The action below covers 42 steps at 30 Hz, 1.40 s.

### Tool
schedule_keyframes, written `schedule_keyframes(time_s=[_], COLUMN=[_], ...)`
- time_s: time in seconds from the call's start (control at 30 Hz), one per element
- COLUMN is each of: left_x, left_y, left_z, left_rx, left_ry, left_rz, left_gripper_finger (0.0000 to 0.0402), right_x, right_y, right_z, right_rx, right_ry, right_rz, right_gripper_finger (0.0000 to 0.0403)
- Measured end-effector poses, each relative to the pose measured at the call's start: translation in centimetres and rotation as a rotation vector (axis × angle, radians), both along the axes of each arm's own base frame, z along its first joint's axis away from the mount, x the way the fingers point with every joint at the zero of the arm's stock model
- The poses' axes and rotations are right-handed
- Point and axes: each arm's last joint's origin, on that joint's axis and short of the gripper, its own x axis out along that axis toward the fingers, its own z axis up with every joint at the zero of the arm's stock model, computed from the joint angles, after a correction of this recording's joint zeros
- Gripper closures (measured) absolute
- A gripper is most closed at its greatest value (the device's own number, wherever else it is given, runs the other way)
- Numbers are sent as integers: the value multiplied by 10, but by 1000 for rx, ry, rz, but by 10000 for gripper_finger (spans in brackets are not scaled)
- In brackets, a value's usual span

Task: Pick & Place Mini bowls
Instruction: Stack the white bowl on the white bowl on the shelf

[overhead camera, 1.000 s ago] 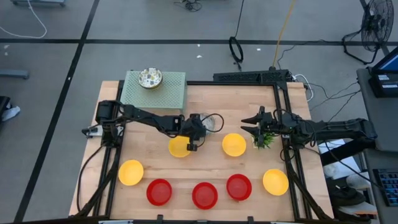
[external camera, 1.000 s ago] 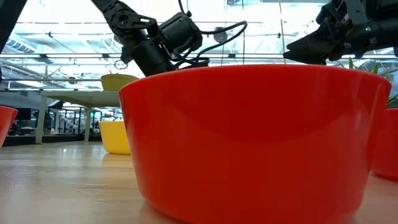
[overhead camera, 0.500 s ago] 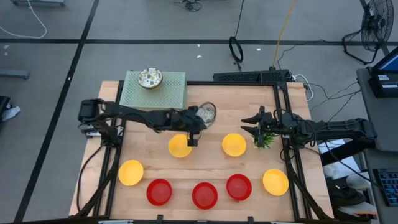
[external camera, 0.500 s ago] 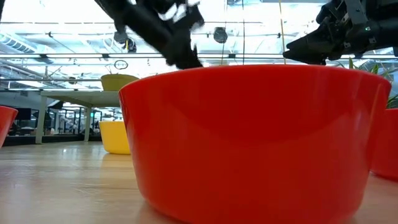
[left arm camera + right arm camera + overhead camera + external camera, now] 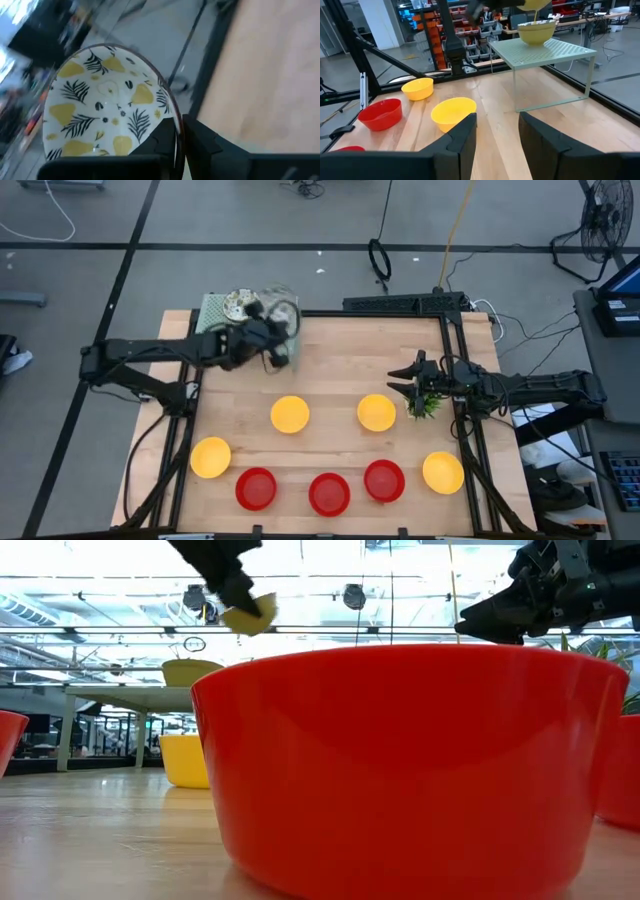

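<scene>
My left gripper (image 5: 277, 345) is shut on a white mini bowl with yellow and black leaf print (image 5: 105, 115). It holds the bowl in the air above the far-left green perforated stand (image 5: 262, 328). A second patterned bowl (image 5: 238, 302) sits on the stand's top. Several yellow bowls (image 5: 289, 414) (image 5: 376, 412) (image 5: 210, 457) and three red bowls (image 5: 255, 488) (image 5: 329, 493) (image 5: 384, 480) rest on their bases on the wooden table. My right gripper (image 5: 405, 383) waits open at the right, next to the small plant (image 5: 425, 406). My left gripper pinches the patterned bowl's rim (image 5: 172, 112), with one finger inside the bowl and one outside. The bowl is lifted clear of the table and tilted, its inside turned toward the wrist. In the low view it hangs just below the fingers (image 5: 228, 580).
A black metal frame (image 5: 452, 330) runs along the table's far and right sides. One red bowl (image 5: 400, 760) stands close in front of the low camera and hides much of the table. Bare wood (image 5: 340, 350) lies between the stand and the plant.
My left gripper has lifted the patterned bowl off the middle of the table and carried it up and toward the far-left corner, over the green stand. The gripper has tipped from pointing down to nearly level. My right arm has kept still.
</scene>
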Motion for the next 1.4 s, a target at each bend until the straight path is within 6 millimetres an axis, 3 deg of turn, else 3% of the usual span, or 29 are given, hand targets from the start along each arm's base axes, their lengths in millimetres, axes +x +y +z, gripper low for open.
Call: schedule_keyframes(time_s=[0.27, 0.53, 0.73, 1.0, 1.27, 1.4], left_x=[-38, -57, -65, -73, -74, -74], left_y=[43, 69, 77, 81, 81, 81], left_z=[-4, -12, -14, -20, -20, -20], left_rx=[-139, -297, -329, -421, -420, -420], left_ry=[4, -10, -4, 11, 21, 19], left_rz=[271, 329, 376, 401, 403, 404], left_gripper_finger=[391, 368, 391, 363, 386, 374], right_x=[0, 0, 0, 0, 0, 0], right_y=[0, 0, 0, 0, 0, 0], right_z=[1, 1, 1, 1, 0, 1], right_rx=[0, 0, 0, -2, -3, -3], right_ry=[-13, -12, -12, -7, -5, -5], right_rz=[0, 0, 0, 0, 0, 1], right_gripper_finger=[266, 266, 266, 266, 266, 266])
